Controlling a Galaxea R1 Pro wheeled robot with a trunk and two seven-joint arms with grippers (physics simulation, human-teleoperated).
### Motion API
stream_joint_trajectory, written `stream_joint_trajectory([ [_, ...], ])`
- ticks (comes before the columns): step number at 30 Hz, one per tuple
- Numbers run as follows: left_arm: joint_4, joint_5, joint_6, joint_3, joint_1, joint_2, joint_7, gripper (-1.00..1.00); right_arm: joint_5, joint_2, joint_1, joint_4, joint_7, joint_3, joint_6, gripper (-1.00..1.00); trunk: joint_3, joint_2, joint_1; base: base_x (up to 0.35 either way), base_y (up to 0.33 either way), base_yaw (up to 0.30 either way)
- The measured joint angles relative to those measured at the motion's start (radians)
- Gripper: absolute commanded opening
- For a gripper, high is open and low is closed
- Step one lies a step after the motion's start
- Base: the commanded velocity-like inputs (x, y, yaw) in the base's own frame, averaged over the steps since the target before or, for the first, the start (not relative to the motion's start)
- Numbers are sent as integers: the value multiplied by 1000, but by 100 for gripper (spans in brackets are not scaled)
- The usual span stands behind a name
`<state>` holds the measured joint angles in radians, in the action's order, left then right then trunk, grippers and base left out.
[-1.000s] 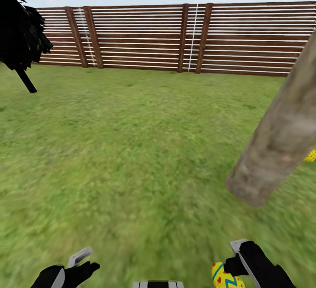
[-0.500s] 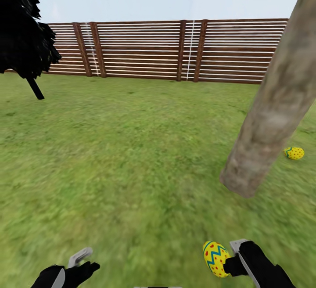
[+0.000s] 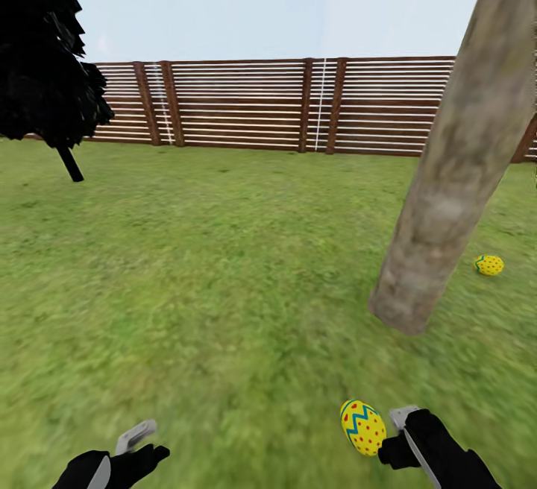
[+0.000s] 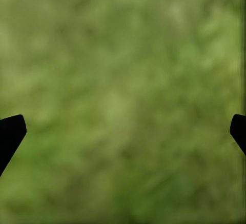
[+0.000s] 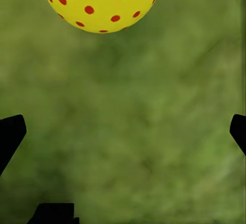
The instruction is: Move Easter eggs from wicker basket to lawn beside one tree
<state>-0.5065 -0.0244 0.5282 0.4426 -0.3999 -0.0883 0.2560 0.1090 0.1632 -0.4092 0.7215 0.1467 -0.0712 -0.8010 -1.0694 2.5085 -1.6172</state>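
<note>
egg (image 3: 362, 427): yellow, blue zigzag, red dots | lawn (image 3: 209, 265): mottled green | fence (image 3: 246, 105): brown

You are looking at a pale grey-brown tree trunk (image 3: 455, 168) leaning over mottled green grass (image 3: 224, 265); one yellow dotted egg (image 3: 489, 264) is lying near its base, another zigzag-banded egg (image 3: 362, 427) is sitting just beside your right gripper (image 3: 406, 433).
</note>
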Motion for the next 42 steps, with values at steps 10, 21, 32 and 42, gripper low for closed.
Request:
stream_joint_trajectory([
  [10,0,0,-1,0,0,2,1,100,0,0,0,0,0,1,0,100,39,-2,4,-242,-50,0],
  [21,1,0,-1,0,0,2,1,100,-1,0,0,0,0,0,-1,100,81,-5,9,-334,-101,0],
  [32,1,0,0,-1,0,4,0,100,3,-2,0,0,0,-5,-1,100,124,-8,14,-335,-102,66],
  [42,2,2,-1,-1,0,11,0,100,3,-2,0,0,0,-3,-2,100,160,-38,32,-324,-106,245],
])
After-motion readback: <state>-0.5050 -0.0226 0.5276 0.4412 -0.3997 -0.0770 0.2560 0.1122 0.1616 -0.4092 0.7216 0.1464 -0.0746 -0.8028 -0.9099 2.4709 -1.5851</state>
